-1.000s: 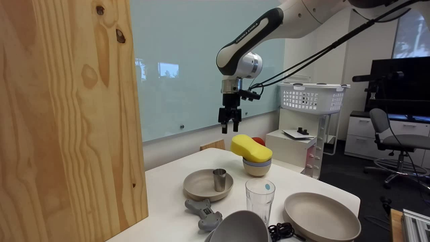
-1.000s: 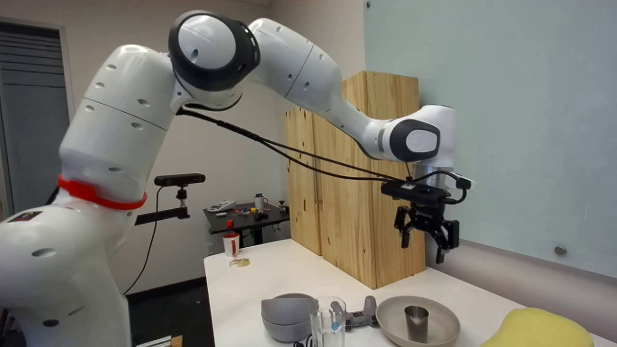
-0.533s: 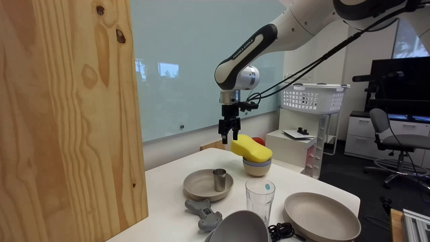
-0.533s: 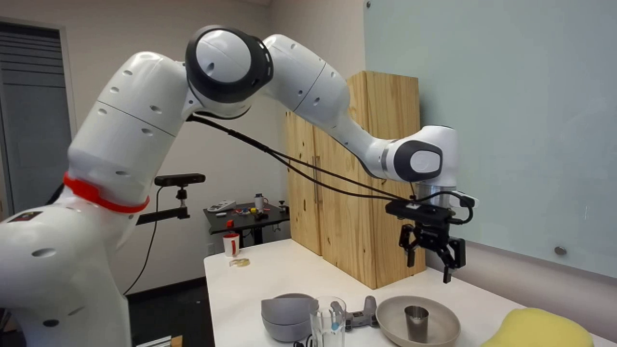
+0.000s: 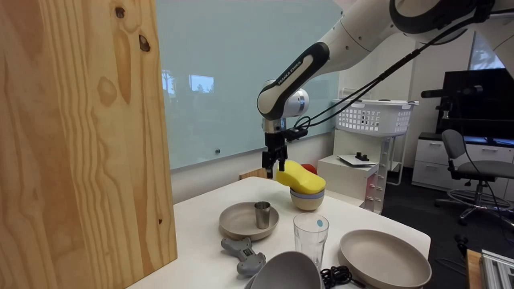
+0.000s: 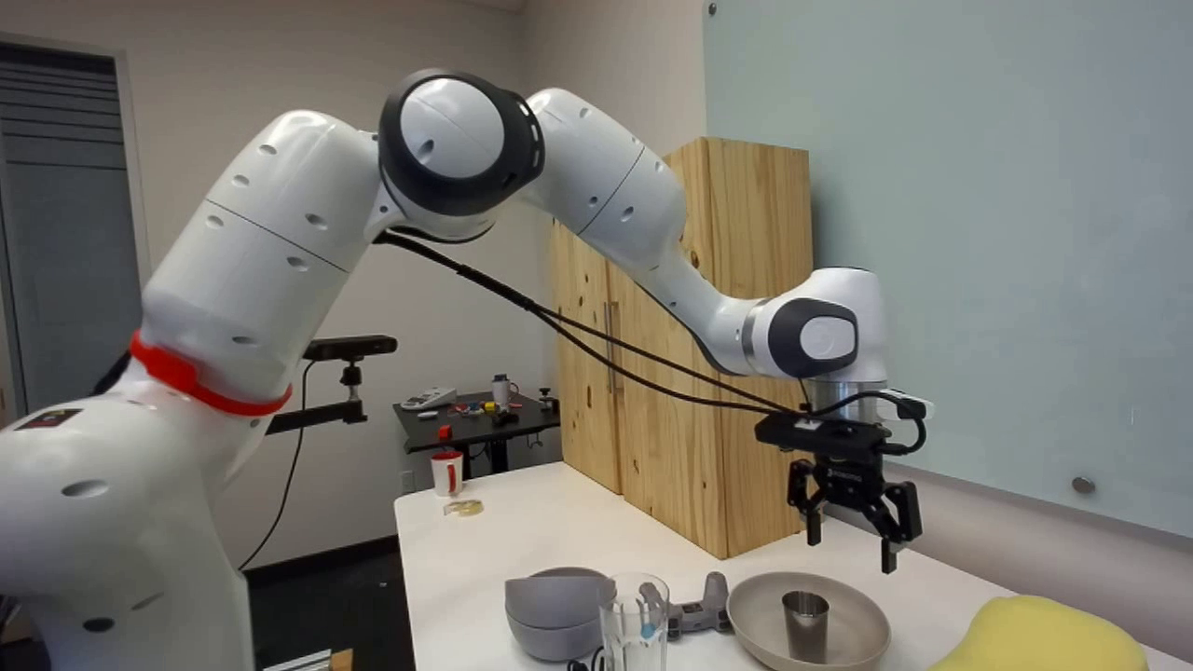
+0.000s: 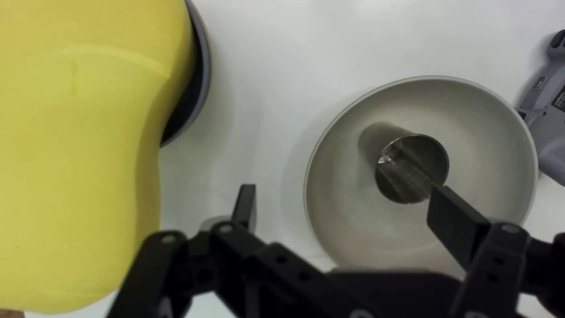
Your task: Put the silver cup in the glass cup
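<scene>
Silver cup (image 6: 805, 629) unmoved in tan bowl (image 6: 760, 613); claw (image 6: 851, 544) lower vs. a sec ago, spread apart, holding nothing, so prob. lining up pick.

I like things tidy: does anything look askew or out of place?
Yes: the yellow sponge-like block sits slanted on a small tan bowl, overhanging its rim, and a grey bowl sits tilted rather than level.

Tan bowl (image 7: 337, 194) rings the silver cup (image 7: 402, 162), leaving room above.
</scene>
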You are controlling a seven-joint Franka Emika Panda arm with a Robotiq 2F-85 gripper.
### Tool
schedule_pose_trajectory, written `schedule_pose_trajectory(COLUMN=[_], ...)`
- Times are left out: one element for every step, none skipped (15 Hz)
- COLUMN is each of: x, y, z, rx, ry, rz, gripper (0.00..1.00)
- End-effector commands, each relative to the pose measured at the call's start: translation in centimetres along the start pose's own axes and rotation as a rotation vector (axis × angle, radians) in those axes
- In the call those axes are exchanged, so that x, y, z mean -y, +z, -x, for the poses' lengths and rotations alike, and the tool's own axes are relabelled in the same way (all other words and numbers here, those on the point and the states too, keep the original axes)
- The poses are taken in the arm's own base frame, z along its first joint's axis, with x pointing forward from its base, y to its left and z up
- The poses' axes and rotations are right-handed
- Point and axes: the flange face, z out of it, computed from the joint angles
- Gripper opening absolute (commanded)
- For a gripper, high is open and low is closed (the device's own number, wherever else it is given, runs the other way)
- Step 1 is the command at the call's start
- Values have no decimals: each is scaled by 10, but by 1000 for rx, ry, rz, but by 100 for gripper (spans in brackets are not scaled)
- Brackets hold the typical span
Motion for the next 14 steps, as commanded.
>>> schedule_pose_trajectory(x=[2,2,2,0,-1,-2,-2,-2,0,2,5,7,10,12], y=[21,24,28,32,35,38,42,44,47,50,53,55,58,61], z=[-1,-1,0,0,1,1,2,2,1,0,-2,-3,-4,-5], rx=[8,9,10,12,11,10,8,4,-3,-5,-6,-10,-13,-15], ry=[-5,-6,-3,0,0,3,1,2,-1,0,-3,-7,-13,-14], rz=[19,8,7,-4,-6,-7,-8,-18,-35,-40,-54,-62,-75,-87], gripper=[100,100,100,100,100,100,100,100,100,100,100,100,100,100])
